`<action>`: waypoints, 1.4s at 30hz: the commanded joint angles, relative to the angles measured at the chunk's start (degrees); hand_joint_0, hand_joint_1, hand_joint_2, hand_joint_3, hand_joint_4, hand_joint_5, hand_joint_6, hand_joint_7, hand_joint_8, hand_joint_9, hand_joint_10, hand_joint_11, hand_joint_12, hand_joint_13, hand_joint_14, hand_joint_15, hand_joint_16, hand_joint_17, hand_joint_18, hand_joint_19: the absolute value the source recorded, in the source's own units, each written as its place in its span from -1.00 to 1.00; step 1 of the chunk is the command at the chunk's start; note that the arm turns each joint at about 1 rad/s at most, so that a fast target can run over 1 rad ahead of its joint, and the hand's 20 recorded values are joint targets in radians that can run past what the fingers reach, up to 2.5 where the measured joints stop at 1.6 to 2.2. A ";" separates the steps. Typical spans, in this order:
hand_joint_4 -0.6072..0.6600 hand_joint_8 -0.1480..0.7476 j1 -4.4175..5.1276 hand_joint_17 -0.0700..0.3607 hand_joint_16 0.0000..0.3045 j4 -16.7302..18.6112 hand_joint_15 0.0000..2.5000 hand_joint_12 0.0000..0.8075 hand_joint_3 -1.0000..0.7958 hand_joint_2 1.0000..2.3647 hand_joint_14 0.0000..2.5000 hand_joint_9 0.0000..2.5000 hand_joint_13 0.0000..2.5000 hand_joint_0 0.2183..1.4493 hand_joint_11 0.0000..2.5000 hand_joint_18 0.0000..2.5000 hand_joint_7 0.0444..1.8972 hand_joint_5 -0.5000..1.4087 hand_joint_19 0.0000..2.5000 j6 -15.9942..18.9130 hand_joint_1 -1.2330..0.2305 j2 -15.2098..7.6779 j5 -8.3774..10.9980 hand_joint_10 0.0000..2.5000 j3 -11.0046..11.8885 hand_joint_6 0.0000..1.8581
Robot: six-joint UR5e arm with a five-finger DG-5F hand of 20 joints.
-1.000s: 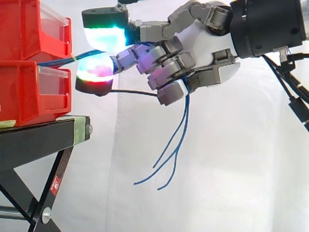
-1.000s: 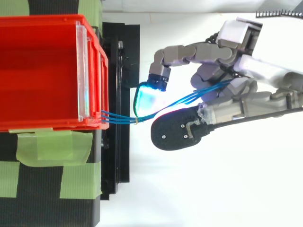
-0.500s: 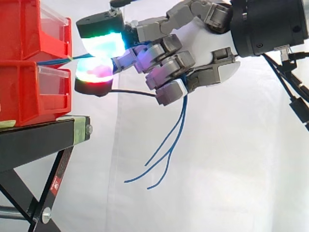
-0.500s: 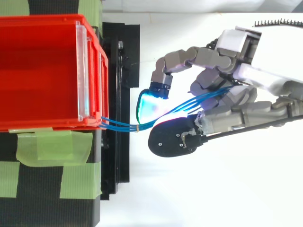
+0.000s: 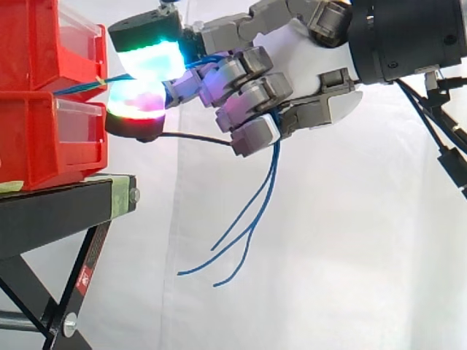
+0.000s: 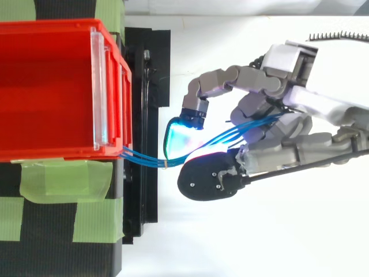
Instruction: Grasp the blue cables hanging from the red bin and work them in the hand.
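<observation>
A red bin (image 5: 29, 44) (image 6: 52, 154) sits on top of a lower bin (image 5: 36, 138) at the right edge of a black stand (image 5: 58, 208), before a white curtain (image 5: 350, 255). A bundle of thin blue cables (image 5: 271, 171) (image 6: 147, 160) leaves the lower bin's top front corner. The robot's hand (image 5: 252, 91) (image 6: 277, 124), reaching in from the right, is closed around them: they run between two glowing fingertips (image 5: 149, 58) just beside the bin, pass through the curled fingers, and their loose ends dangle below the hand, beyond the stand's edge.
</observation>
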 commanded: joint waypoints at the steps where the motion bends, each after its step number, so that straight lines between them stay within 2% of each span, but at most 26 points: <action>1: 0.38 -0.05 0.06 -0.24 -0.73 0.22 0.46 0.02 0.27 -0.98 1.00 -0.16 0.02 0.19 1.00 0.07 0.19 -0.28 -0.10 0.16 -0.13 0.00 -0.05 1.00 0.00 -0.26; 8: 0.38 -0.05 0.06 -0.24 -0.73 0.57 0.46 0.02 0.46 -1.00 1.00 -0.16 0.02 0.21 1.00 0.07 0.20 -0.23 -0.10 0.16 -0.07 0.00 0.04 1.00 0.00 -0.19; 9: 0.38 -0.05 0.06 -0.24 -0.73 0.57 0.46 0.02 0.41 -0.83 1.00 -0.16 0.02 0.17 1.00 0.07 0.20 -0.23 -0.10 0.16 -0.05 0.00 -0.05 1.00 0.00 -0.18; 12: 0.38 -0.05 0.06 -0.24 -0.73 0.57 0.46 0.02 0.35 -0.58 1.00 -0.16 0.02 0.10 1.00 0.07 0.20 -0.23 -0.10 0.16 -0.01 0.00 -0.05 1.00 0.00 -0.16; 14: 0.39 -0.05 0.06 -0.24 -0.73 0.57 0.46 0.02 0.30 -0.51 1.00 -0.16 0.02 0.08 1.00 0.07 0.19 -0.23 -0.10 0.16 -0.01 -0.09 -0.05 1.00 0.00 -0.15; 16: 0.42 -0.05 0.06 -0.24 -0.73 0.57 0.46 0.02 0.30 -0.72 1.00 -0.16 0.02 0.10 1.00 0.07 0.20 -0.23 -0.10 0.16 -0.09 0.00 -0.05 1.00 0.00 -0.17; 17: 0.43 -0.05 0.06 -0.24 -0.73 0.57 0.46 0.02 0.29 -0.94 1.00 -0.16 0.02 0.13 1.00 0.07 0.19 -0.23 -0.10 0.16 -0.12 0.00 -0.05 1.00 0.00 -0.17; 18: 0.45 -0.05 0.06 -0.24 -0.73 0.57 0.46 0.02 0.19 -0.99 1.00 -0.16 0.02 0.15 1.00 0.07 0.21 -0.25 -0.10 0.16 -0.14 0.00 -0.05 1.00 0.00 -0.24; 20: 0.44 -0.05 0.06 -0.24 -0.73 0.57 0.46 0.02 0.03 -0.98 1.00 -0.16 0.02 0.11 1.00 0.07 0.23 -0.25 -0.10 0.16 -0.11 0.00 -0.05 1.00 0.00 -0.30; 23: 0.43 -0.05 0.06 -0.24 -0.73 0.66 0.46 0.02 -0.08 -0.97 1.00 -0.16 0.02 0.10 1.00 0.07 0.26 -0.25 -0.10 0.16 -0.09 -0.09 -0.05 1.00 0.00 -0.36; 32: 0.40 -0.05 0.06 -0.24 -0.73 0.84 0.46 0.02 -0.12 -0.97 1.00 -0.16 0.02 0.11 1.00 0.07 0.28 -0.25 -0.10 0.07 -0.08 -0.09 -0.05 1.00 0.00 -0.40; 37: 0.38 -0.05 0.06 -0.24 -0.73 0.92 0.46 0.02 -0.32 -0.97 1.00 -0.16 0.02 0.06 1.00 0.07 0.31 -0.25 -0.10 0.07 -0.08 0.00 -0.05 1.00 0.00 -0.44; 42: 0.38 -0.05 0.06 -0.24 -0.73 0.92 0.46 0.02 -0.42 -0.97 1.00 -0.16 0.02 0.06 1.00 0.07 0.32 -0.24 -0.10 0.07 -0.08 0.00 -0.05 1.00 0.00 -0.44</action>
